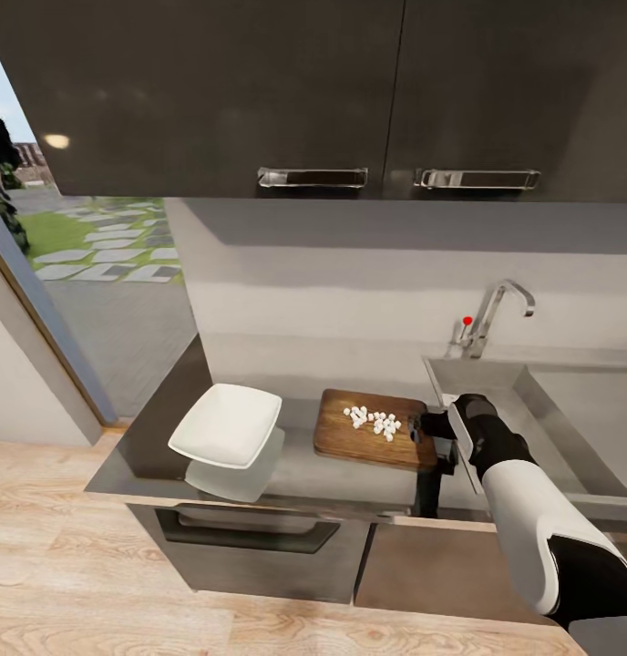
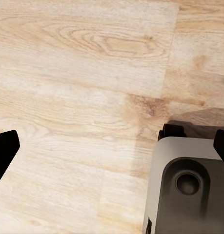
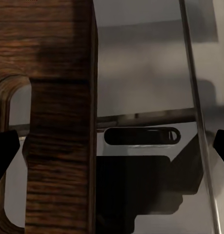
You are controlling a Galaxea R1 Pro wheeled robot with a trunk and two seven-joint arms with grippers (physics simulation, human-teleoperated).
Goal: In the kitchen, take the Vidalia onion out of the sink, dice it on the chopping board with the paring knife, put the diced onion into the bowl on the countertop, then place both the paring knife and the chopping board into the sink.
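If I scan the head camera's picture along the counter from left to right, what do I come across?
White bowl → chopping board carrying the diced onion → right gripper at the board's right end → sink with its tap.

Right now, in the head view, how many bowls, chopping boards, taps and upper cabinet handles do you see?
Bowl: 1
Chopping board: 1
Tap: 1
Upper cabinet handles: 2
Total: 5
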